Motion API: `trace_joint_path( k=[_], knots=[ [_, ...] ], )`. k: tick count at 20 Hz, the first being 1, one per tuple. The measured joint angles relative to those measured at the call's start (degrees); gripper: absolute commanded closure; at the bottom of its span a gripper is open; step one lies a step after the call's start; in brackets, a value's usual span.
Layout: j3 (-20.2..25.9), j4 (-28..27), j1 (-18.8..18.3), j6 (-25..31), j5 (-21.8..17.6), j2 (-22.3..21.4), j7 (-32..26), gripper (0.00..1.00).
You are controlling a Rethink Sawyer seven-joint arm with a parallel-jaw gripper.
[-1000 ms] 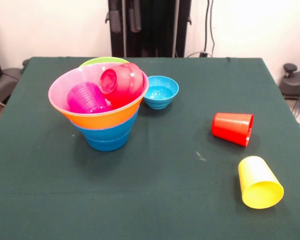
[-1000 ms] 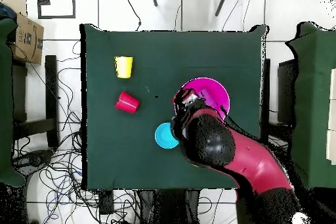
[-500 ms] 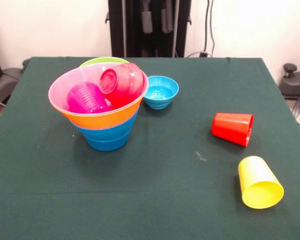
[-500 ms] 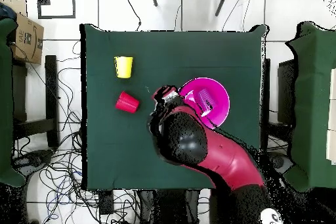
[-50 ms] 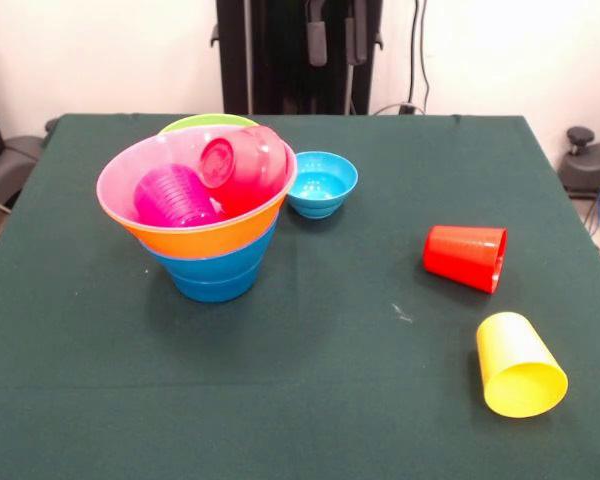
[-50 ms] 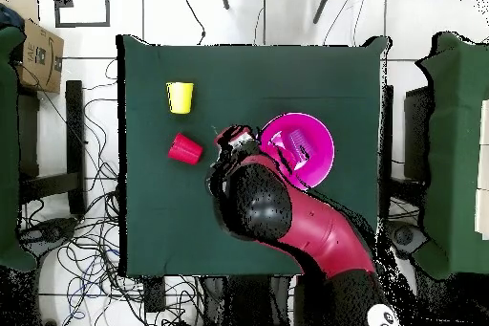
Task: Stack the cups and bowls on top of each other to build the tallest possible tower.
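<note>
Hand (image 5: 331,38) raised at the top edge in the front view, two dark fingers (image 5: 317,42) hanging apart, gripping nothing. From overhead, mostly hidden under the red-and-black arm (image 6: 287,222), which also covers the light-blue bowl (image 5: 321,183). Tower (image 5: 198,210) at the tabletop's (image 5: 310,380) left in the front view: blue bowl (image 5: 212,276) at the base, orange bowl (image 5: 205,238) and pink bowl (image 5: 120,180) above, purple cup (image 5: 175,196) and red bowl (image 5: 242,165) tipped inside, green rim (image 5: 205,121) behind. Light-blue bowl upright just beside it. Red cup (image 5: 466,257) and yellow cup (image 5: 518,364) on their sides well apart from the tower, the yellow mouth toward the camera, the red mouth facing right.
</note>
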Motion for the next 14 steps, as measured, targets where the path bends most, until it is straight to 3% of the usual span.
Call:
trace_joint_path(
  k=[6,14],
  knots=[
    [-1.66,-1.74,0.53,-3.23,0.14,3.83,0.0,0.0],
    [-4.08,-9.19,0.34,-5.13,0.17,13.43,0.0,0.0]
  ],
)
